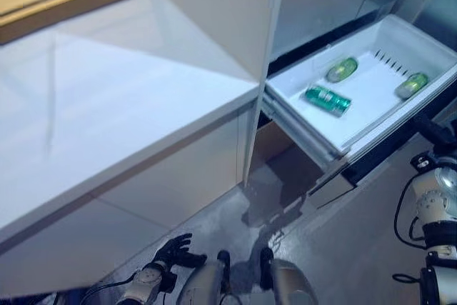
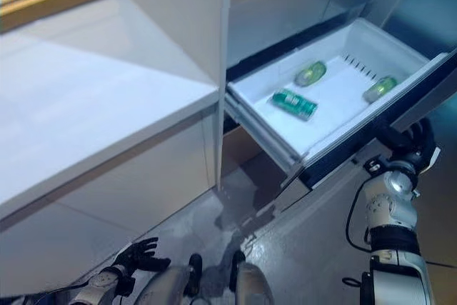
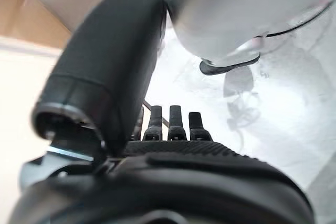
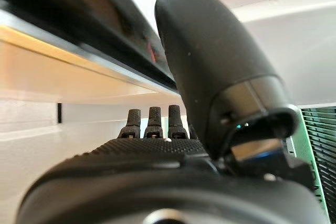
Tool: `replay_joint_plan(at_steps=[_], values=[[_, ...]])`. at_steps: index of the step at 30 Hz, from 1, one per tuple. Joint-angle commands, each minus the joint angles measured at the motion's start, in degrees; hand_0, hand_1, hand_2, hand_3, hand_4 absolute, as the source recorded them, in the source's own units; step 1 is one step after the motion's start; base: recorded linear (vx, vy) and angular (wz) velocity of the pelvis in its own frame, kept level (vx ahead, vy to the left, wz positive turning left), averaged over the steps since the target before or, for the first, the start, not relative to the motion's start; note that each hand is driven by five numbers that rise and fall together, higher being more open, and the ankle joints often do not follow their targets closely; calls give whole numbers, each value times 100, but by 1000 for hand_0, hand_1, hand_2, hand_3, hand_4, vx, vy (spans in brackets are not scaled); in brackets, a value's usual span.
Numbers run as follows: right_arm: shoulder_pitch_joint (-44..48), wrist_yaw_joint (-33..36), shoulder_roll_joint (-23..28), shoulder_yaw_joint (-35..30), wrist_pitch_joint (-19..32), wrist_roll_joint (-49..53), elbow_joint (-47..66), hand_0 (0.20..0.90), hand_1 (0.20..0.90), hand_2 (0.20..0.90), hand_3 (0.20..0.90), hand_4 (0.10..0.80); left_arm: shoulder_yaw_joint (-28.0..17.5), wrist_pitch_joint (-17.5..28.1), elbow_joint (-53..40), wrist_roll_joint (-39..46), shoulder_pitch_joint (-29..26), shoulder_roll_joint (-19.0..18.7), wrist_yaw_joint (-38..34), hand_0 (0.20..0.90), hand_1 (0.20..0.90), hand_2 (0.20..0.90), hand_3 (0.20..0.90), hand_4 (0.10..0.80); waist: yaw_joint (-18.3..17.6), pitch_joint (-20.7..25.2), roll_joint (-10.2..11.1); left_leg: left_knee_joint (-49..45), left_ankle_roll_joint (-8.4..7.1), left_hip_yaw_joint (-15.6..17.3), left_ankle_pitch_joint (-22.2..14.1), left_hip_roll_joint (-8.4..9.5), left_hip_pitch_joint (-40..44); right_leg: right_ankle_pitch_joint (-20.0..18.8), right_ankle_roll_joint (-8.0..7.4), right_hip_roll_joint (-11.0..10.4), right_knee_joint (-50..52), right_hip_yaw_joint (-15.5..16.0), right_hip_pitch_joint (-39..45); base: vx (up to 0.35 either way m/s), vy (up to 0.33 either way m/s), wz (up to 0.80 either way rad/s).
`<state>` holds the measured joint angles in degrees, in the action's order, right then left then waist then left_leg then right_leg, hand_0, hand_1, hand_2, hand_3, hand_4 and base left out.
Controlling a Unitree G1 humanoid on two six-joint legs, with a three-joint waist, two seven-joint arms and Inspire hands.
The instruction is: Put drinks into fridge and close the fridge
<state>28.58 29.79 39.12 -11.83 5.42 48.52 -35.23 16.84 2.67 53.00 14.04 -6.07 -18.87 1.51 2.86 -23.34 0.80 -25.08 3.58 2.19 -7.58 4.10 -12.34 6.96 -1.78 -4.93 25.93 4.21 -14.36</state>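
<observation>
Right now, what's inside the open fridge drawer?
Three drinks lie on their sides in the white drawer: a teal can nearest the front, a green can behind it, another green can to the right. The drawer's front wall hides its front strip.

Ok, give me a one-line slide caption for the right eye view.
Three green drink cans lie in the open white fridge drawer; the right hand is at its dark front.

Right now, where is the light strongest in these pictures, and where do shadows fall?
Left eye view: the white countertop is the brightest surface; the open drawer is well lit, so its green drinks stand out; a dark shadow covers the floor beneath it. Left wrist view: the left hand shows dark against the pale floor. Right wrist view: the right hand shows dark against bright panels.
</observation>
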Motion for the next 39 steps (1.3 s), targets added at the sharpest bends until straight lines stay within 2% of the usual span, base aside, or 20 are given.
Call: replay_joint_plan(at_steps=[1,7,14,23,33,39], values=[[624,147,377,168,527,-5,98,900,900,900,900,800,71,183,-206,78,224,-144,-263,900,900,900,900,800,164,148,-5,-828,276,16,-757,96,-331,299,268,-104,642,278,-81,-39,78,9],[814,-160,335,365,570,271,-242,900,900,900,900,800,0,235,-221,252,186,-128,-358,900,900,900,900,800,212,-53,-109,-1166,304,30,-835,135,-618,441,329,-144,1103,296,-430,-16,66,5],[1172,-1497,42,667,497,1229,-331,900,900,900,900,800,-41,281,-229,479,56,-67,-396,900,900,900,900,800,286,-217,-174,-1214,290,-8,-729,161,-837,447,356,-137,1351,282,-748,-18,43,-2],[1930,-2505,-81,1233,548,1131,-389,900,900,900,900,800,140,341,-425,615,90,-60,-396,900,900,900,900,800,522,-263,-250,-882,200,-244,-469,200,-792,384,322,-130,1251,374,-712,16,5,1],[2875,-2762,-63,1953,784,581,-468,900,900,900,900,800,163,391,-515,609,336,-244,-325,900,900,900,900,800,916,-125,-331,-141,74,-648,-146,270,-420,250,220,-166,581,610,-183,62,-4,8],[3384,-2204,-13,2248,1121,39,-566,900,900,900,900,800,6,406,-386,444,473,-380,-243,900,900,900,900,800,1165,77,-256,269,10,-887,-58,302,-99,109,124,-146,-87,791,320,101,-32,20]])
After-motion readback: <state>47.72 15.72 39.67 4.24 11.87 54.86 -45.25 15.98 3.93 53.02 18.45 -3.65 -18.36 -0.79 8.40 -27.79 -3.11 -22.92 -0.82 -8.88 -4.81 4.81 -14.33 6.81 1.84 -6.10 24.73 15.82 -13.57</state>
